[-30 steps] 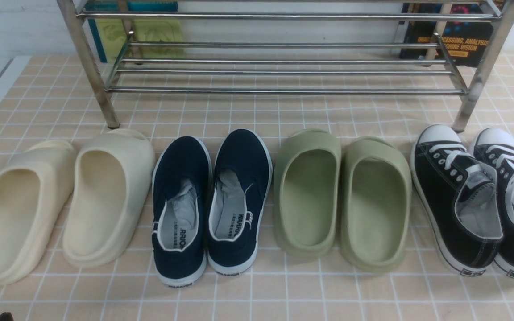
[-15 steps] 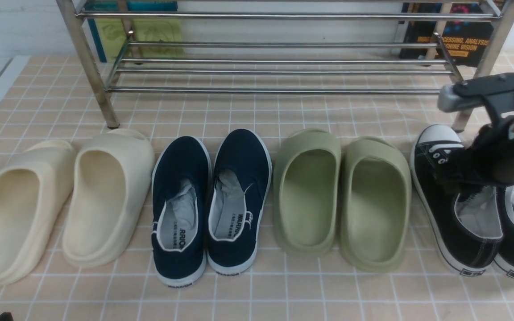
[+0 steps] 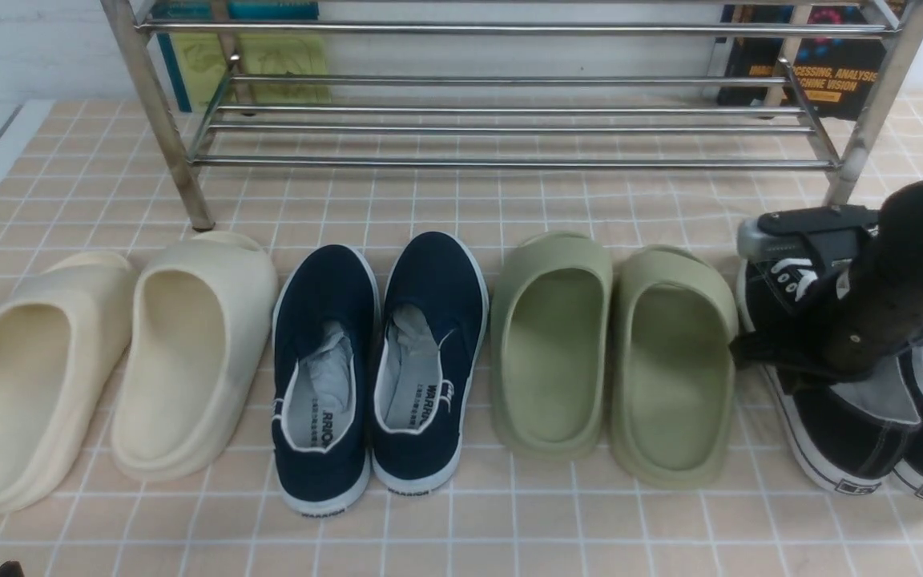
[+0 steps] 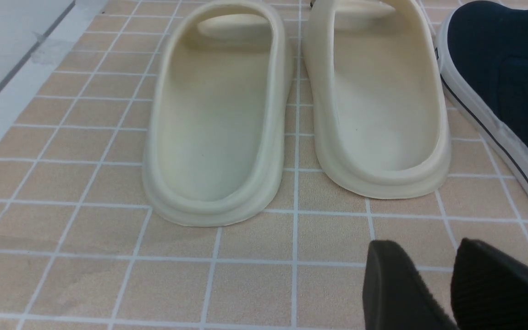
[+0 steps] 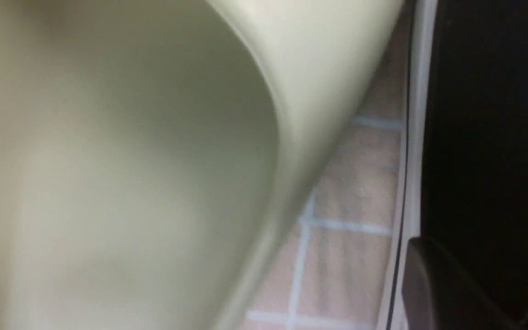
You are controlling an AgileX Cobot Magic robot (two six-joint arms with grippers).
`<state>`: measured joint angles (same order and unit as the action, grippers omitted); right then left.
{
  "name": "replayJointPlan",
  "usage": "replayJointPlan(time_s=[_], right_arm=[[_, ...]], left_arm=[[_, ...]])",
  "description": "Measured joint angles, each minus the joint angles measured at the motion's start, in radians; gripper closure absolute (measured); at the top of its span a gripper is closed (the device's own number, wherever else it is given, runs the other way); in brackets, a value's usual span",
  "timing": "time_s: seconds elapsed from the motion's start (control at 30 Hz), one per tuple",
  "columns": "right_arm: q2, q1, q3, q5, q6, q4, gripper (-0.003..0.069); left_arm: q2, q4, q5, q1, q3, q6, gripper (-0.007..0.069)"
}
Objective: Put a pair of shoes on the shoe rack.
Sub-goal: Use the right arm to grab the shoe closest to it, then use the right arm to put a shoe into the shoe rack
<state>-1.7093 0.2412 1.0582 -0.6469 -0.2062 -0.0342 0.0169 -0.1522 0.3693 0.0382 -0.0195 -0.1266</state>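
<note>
The left gripper (image 4: 433, 284) sits low, fingers narrowly parted, holding nothing. The black canvas sneakers (image 3: 854, 433), white-soled and grey-lined, stand far right under the right gripper (image 3: 758, 353), its jaw state unreadable. Beyond stands the silver shoe rack (image 3: 509, 128).

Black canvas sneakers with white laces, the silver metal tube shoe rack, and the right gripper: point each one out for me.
black canvas sneakers (image 3: 846, 421): front view, black side panel near the heel.
silver metal tube shoe rack (image 3: 509, 163): front view, lowest front bar.
right gripper (image 3: 758, 353): front view, dark tip beside the sneaker.

right arm (image 3: 902, 272) hides sneakers' (image 3: 846, 433) laces, blurred slipper (image 5: 131, 160)
</note>
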Motion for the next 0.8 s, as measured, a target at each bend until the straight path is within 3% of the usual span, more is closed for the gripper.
replayJointPlan(time_s=[0.13,0.4,0.8], right_arm=[[0.072,0.000,0.031,-0.088,0.002,-0.004,0.0648],[0.119,0.000,0.167,-0.115,0.058,0.034,0.0643],[-0.168,0.000,0.541,-0.072,0.155,0.082,0.0643]], left_arm=[[0.000,0.000,0.000,0.000,0.000,0.000,0.0384],[0.000,0.000,0.000,0.000,0.000,0.000,0.0384],[0.000,0.000,0.000,0.000,0.000,0.000,0.0384]])
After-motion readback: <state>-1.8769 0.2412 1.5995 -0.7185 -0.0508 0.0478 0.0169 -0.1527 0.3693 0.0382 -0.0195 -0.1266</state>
